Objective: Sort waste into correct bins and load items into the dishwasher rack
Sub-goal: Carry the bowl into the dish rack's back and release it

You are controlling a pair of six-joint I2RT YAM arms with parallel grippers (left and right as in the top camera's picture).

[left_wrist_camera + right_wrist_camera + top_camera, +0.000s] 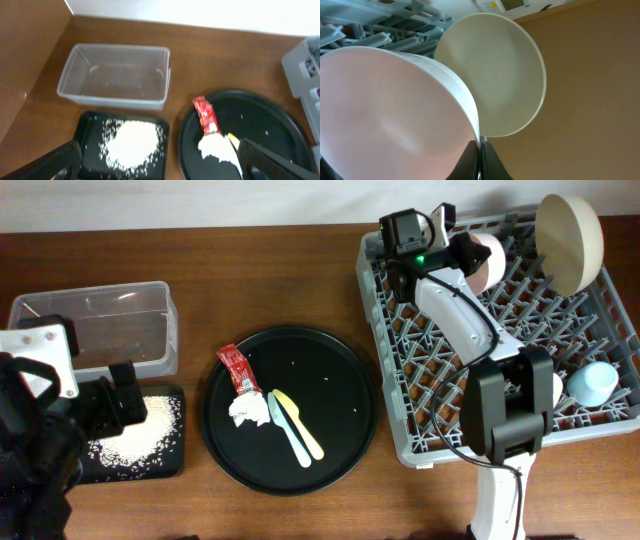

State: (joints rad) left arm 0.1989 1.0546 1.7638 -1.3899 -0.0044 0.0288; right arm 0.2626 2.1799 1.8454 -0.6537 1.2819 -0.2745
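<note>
**Overhead view: pink bowl gripped at the rack's far side**

The right gripper (480, 156) is clenched on the rim of the pink bowl (390, 110). The bowl is held on edge over the far side of the rack (620, 330), near the cream plate (570, 242), which is stood on edge among the pegs. Whether the bowl touches the pegs cannot be told. A blue cup (598, 383) is seated at the rack's right edge.

The left gripper (160, 145) is spread wide with nothing held, and is hung over the black tray (87, 132), where rice (131, 145) is piled. The clear tub (115, 75) is set just behind that tray.

On the round tray (320, 370) the red packet (237, 370) is touched by the tissue (244, 412), and the yellow utensil (303, 435) is laid just beside them.
</note>
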